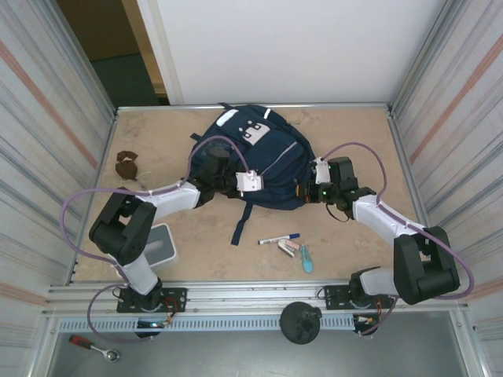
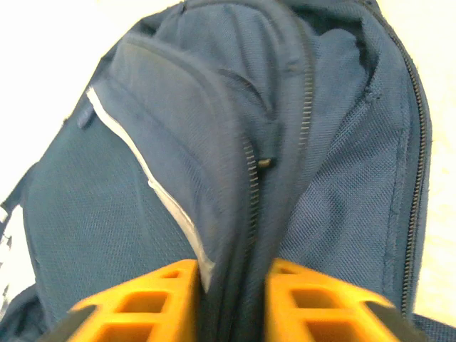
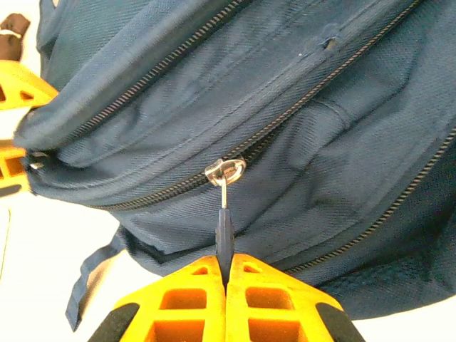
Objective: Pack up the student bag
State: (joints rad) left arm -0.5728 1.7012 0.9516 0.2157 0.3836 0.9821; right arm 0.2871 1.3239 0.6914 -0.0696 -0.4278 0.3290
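Seen from above, the navy student bag (image 1: pixel 259 157) lies on the table (image 1: pixel 354 141). Its white patch (image 1: pixel 251 132) carries marks too small to read.

Left wrist view: the left gripper (image 2: pixel 231 285) straddles a zippered fold of the bag, its orange fingers narrowly apart. I cannot tell whether they pinch it.

Right wrist view: the right gripper (image 3: pixel 225 274) is clamped on the bag's dark zipper pull (image 3: pixel 224 231).

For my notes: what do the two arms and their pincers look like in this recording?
The left arm and right arm are white links joined by bulky black joint housings. A thin purple cable loops along each. The left pincer and right pincer have orange plastic fingers with rectangular cut-out windows.
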